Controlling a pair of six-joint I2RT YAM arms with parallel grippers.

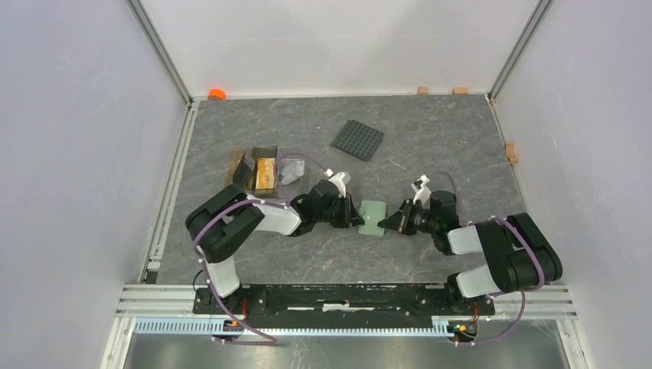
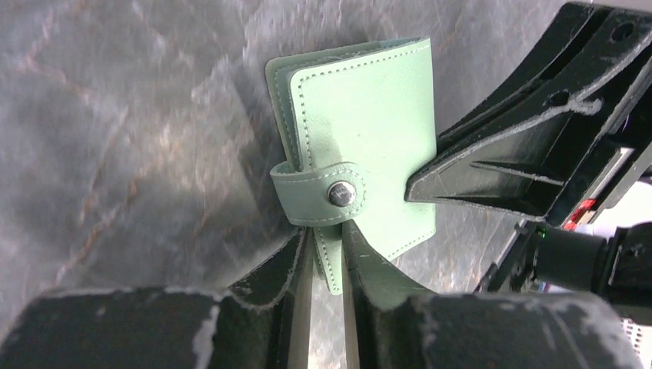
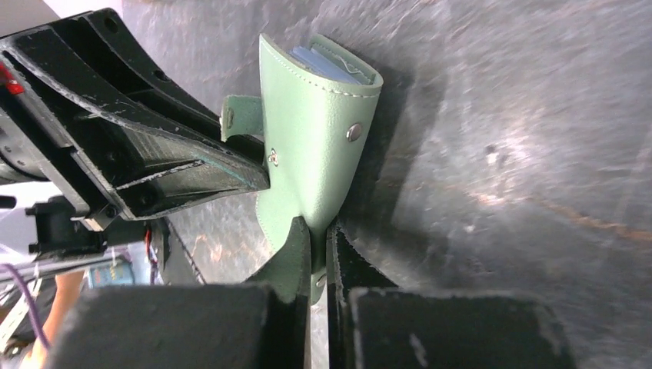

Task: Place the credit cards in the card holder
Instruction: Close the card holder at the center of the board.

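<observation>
The left gripper is clamped on 1 edge of the card holder, and the right gripper is pinched on the opposite edge. The holder is kept mid-tabletop. A black item and a yellow-orange one are seen in a brown tray further left.

arms black-and-white | cables purple | claws black, edges scuffed pale
</observation>
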